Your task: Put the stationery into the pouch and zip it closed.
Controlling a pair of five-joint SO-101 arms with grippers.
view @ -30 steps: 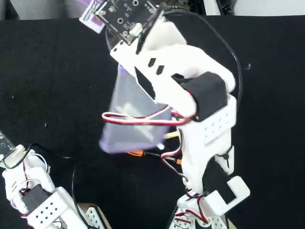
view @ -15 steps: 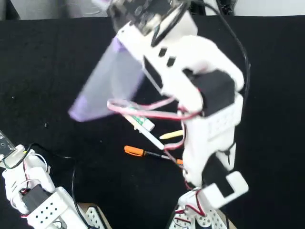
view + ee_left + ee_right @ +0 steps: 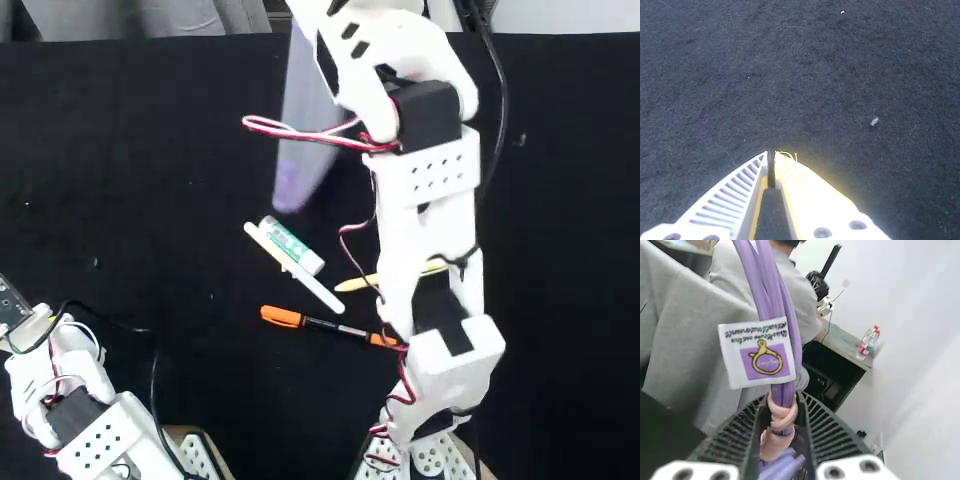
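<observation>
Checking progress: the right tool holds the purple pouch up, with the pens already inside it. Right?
No. The high view shows the pens lying on the table, outside the pouch. The right tool does hold it up.

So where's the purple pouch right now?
Near the top middle of the high view the pouch hangs in the air, clamped in the right gripper; the orange pen lies on the table nearby.

We see the right arm [image 3: 425, 190] stretched tall, its fingers [image 3: 826, 426] pinched on the pouch [image 3: 771, 290]; the left arm [image 3: 80, 410] sits folded low (fingers [image 3: 735, 195] pressed together).
</observation>
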